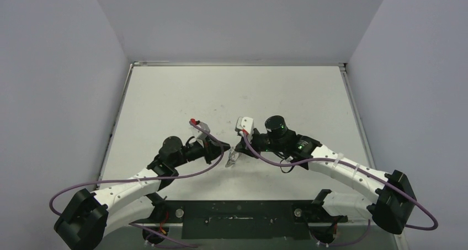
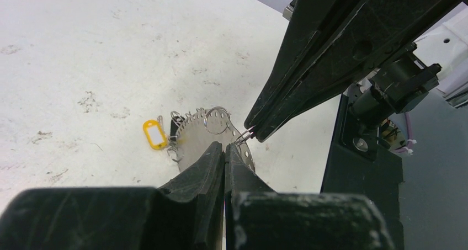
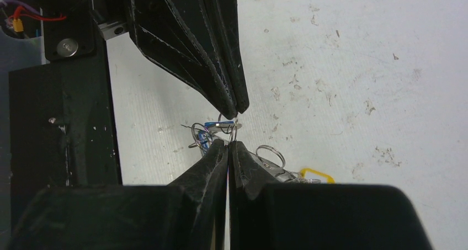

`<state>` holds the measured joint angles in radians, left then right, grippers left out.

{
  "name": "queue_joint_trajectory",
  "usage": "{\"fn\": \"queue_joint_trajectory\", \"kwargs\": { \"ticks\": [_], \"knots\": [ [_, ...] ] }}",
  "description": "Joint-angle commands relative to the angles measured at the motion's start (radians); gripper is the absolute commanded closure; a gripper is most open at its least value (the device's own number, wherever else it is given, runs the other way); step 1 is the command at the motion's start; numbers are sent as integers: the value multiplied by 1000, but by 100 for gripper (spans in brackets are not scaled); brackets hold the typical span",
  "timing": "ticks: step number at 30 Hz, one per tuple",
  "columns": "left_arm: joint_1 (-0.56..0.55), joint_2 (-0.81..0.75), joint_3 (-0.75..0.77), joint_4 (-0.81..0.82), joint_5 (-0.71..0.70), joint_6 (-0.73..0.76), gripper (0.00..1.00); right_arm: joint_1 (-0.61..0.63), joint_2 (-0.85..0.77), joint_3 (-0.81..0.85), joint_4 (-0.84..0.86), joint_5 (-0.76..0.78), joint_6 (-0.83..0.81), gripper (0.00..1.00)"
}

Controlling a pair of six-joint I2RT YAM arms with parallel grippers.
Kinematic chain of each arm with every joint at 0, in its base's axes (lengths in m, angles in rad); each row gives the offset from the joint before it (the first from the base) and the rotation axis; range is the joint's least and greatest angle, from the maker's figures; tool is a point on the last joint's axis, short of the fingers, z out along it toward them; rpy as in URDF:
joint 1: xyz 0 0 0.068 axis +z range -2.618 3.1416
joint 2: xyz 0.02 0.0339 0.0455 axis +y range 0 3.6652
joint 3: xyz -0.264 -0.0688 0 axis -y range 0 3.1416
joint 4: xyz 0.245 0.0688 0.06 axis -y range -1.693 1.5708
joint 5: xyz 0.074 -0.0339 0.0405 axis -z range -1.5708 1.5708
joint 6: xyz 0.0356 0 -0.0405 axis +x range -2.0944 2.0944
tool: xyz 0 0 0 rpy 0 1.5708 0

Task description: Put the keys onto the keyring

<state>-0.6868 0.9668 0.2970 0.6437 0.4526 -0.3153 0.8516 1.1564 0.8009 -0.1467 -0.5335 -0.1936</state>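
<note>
Operator: How does your left gripper stand?

Robot: My left gripper (image 2: 224,147) has its two black fingers pressed flat together. At their very tips they nip the thin silvery wire keyring (image 3: 235,126).

Operator: And the right one?

Robot: My right gripper (image 3: 228,145) is pressed together as well, almost tip to tip with the left. It nips the same wire from the opposite side. In the left wrist view it comes in from the upper right, with a small bend of wire showing at its point.

Operator: Where are the keys?

Robot: The small metal keys (image 1: 232,159) are bunched right at the two tips, between my arms, over the near middle of the white table (image 1: 276,95). I cannot tell whether the bunch rests on the table. A blue-headed key (image 3: 212,125) sits just beside the wire, and I cannot tell whether it is threaded on. A yellow plastic key tag with a white window (image 2: 154,134) lies at the bunch's outer edge.

Operator: Anything else close by?

Robot: A round silvery metal disc with small holes along its rim (image 2: 193,142) is just behind my left fingertips, and a small split ring (image 2: 216,119) sits at its top edge. Further out, the black mounting plate (image 1: 237,219) runs along the near edge of the table.
</note>
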Motion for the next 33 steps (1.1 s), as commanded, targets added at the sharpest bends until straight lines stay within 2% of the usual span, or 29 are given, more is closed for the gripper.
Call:
{"fn": "queue_joint_trajectory", "kwargs": {
  "ticks": [1,2,3,6,8,10,13,20,24,33],
  "knots": [
    [-1,-2,2,2,8,61,100,-2,-40,-2,121,-66,31,100],
    [-2,-4,3,3,16,77,100,-2,-40,-3,128,-71,35,100],
    [-2,-7,4,5,21,88,92,-2,-41,-4,131,-76,39,100],
    [-3,-35,-7,24,44,134,56,-7,-45,-13,162,-101,51,100],
    [-7,-66,-19,35,52,166,44,-12,-52,-23,183,-113,57,100],
    [-11,-100,-27,29,66,214,40,-22,-63,-36,202,-128,63,100],
    [-18,-144,-41,20,106,289,39,-39,-85,-63,249,-165,77,100],
    [-38,-166,-68,89,180,388,50,-88,-96,-100,358,-241,150,100],
    [-53,-133,-51,100,156,391,57,-89,-87,-97,366,-258,159,100],
    [-65,-111,-35,144,38,348,61,-92,-88,-100,368,-272,159,100]
  ]
}}
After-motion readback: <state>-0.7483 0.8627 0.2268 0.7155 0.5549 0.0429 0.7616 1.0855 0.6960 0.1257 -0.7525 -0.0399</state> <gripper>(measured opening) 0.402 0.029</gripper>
